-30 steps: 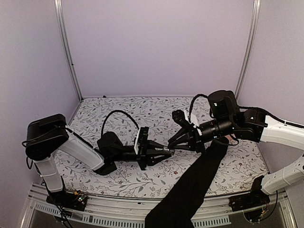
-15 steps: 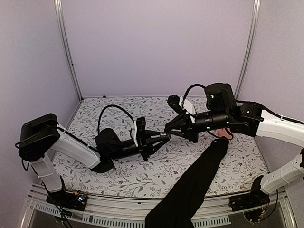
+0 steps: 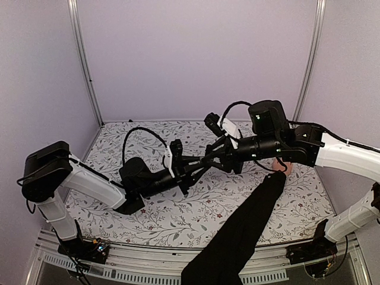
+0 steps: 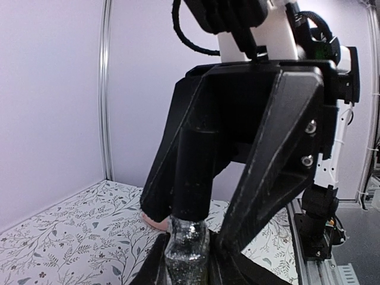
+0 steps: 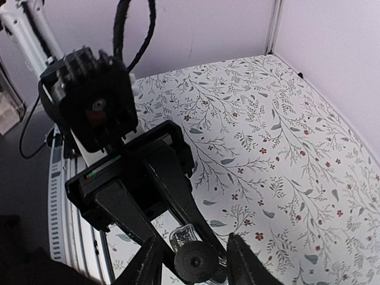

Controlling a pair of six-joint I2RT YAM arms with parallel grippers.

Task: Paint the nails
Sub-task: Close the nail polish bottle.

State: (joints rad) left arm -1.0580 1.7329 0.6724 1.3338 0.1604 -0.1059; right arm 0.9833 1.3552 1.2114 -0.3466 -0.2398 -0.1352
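A small glitter-filled bottle [image 4: 185,244] with a black cap [image 5: 196,264] is held above the table by my left gripper [image 3: 200,164], which is shut on its glass body. My right gripper [image 5: 195,252] straddles the cap from the other side. Its jaws stand open, with a small gap between each finger and the cap. A bare hand [image 3: 281,167] with a long black sleeve [image 3: 246,222] lies on the table under my right arm. Only a strip of its skin [image 4: 153,221] shows in the left wrist view. The nails are too small and too hidden to make out.
The table wears a floral cloth [image 3: 178,214]. Lilac walls stand on three sides, with metal posts [image 3: 86,65] at the back corners. The black sleeve crosses the front rail [image 3: 148,258] at the lower middle. My right arm [image 3: 332,154] reaches in from the right.
Both grippers have risen and moved toward the back of the table with the bottle between them. My right gripper's jaws, shut on the cap earlier, have come apart from it.
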